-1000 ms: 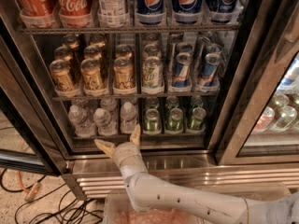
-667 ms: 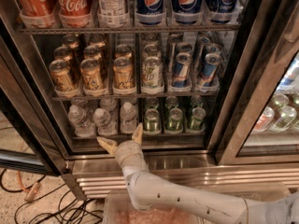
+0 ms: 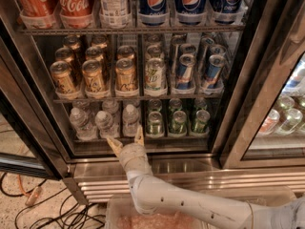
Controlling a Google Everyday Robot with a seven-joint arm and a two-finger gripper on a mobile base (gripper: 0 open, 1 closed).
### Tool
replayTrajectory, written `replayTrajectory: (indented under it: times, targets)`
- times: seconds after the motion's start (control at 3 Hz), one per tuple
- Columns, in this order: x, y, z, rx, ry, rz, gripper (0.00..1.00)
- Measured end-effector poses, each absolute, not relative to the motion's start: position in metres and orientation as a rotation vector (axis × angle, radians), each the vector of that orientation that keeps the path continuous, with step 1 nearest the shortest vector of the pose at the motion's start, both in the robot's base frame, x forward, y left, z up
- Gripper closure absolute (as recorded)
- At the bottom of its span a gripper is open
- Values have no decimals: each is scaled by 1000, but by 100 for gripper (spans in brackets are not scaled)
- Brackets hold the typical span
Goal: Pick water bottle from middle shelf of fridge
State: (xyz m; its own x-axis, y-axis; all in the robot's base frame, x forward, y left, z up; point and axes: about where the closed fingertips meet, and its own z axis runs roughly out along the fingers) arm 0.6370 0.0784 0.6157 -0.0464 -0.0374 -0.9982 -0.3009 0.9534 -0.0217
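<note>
Three small clear water bottles with white caps stand at the left of the middle shelf point(image 3: 186, 136), the nearest one point(image 3: 129, 119) just above my gripper. Green cans point(image 3: 177, 122) fill the right of that wire rack. My gripper point(image 3: 127, 138) is open and empty. It points up at the front edge of the shelf, just below and in front of the right-hand bottle and not touching it. My white arm point(image 3: 190, 205) reaches in from the lower right. The fridge point(image 3: 157, 168) has a steel frame and a dark interior.
Gold and blue cans point(image 3: 126, 75) fill the rack above, with Coca-Cola and Pepsi cans point(image 3: 153, 1) above them. A neighbouring cooler point(image 3: 286, 118) stands to the right. The open door frame point(image 3: 19, 128) is at the left. Cables point(image 3: 33, 209) lie on the floor.
My gripper has moved slightly to the right, closer to the bottles. Its fingers stay open. Nothing on the shelves has moved.
</note>
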Motion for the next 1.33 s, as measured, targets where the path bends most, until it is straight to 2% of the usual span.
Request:
replayTrajectory:
  times: [1.33]
  targets:
    - [661,64,617,-216,1587,165,28]
